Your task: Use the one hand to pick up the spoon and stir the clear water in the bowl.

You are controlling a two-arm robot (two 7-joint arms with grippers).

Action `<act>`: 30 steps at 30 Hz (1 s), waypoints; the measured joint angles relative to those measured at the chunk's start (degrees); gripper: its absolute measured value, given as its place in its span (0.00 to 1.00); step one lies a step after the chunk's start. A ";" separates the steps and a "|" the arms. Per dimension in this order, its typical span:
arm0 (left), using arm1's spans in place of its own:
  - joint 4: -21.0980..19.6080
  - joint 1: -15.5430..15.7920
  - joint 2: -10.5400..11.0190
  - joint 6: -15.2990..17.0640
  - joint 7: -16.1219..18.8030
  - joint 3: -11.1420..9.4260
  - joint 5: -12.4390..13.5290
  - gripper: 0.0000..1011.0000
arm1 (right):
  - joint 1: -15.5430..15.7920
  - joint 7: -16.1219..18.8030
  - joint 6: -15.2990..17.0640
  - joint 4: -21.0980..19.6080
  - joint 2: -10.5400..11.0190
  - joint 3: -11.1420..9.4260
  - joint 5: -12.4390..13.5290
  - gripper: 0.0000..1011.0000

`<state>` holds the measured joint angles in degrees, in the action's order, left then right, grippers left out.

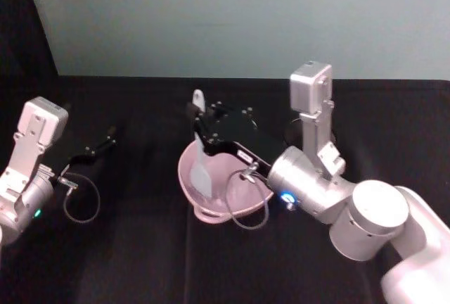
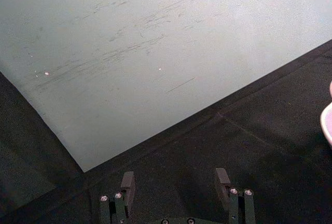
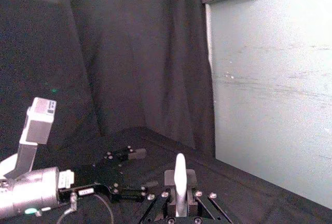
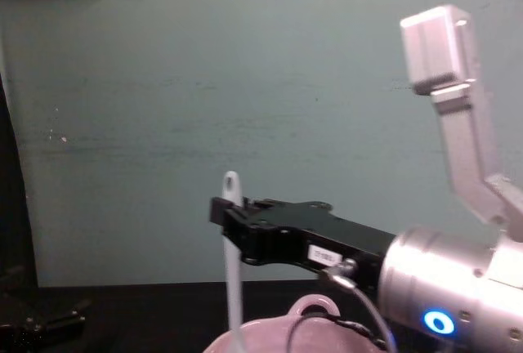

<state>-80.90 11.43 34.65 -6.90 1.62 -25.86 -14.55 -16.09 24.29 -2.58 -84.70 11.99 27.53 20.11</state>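
My right gripper (image 1: 199,127) reaches in from the right over the pale pink bowl (image 1: 186,181) and is shut on the white spoon (image 1: 200,150). The spoon stands nearly upright. Its holed handle end sticks up above the fingers and its flat blade (image 1: 202,174) dips into the bowl. In the chest view the gripper (image 4: 222,212) grips the spoon (image 4: 234,288) above the bowl's loop handle (image 4: 313,307). The right wrist view shows the spoon handle (image 3: 180,175) pinched between the fingers. I cannot make out the clear water. My left gripper (image 1: 109,137) is parked at the left, open (image 2: 175,181).
Black cloth (image 1: 140,262) covers the table, with a pale green wall (image 1: 246,15) behind it. A loose grey cable (image 1: 83,205) loops by the left arm and another (image 1: 249,212) hangs over the bowl's near rim. The bowl's edge (image 2: 328,123) shows in the left wrist view.
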 joint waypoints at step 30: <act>0.00 0.00 0.00 0.00 0.00 0.00 0.00 1.00 | -9.28 -1.72 -1.85 13.18 -3.84 -2.16 -1.36 0.11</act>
<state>-80.90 11.43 34.65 -6.91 1.62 -25.86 -14.55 -25.37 22.57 -4.42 -71.52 8.16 25.36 18.75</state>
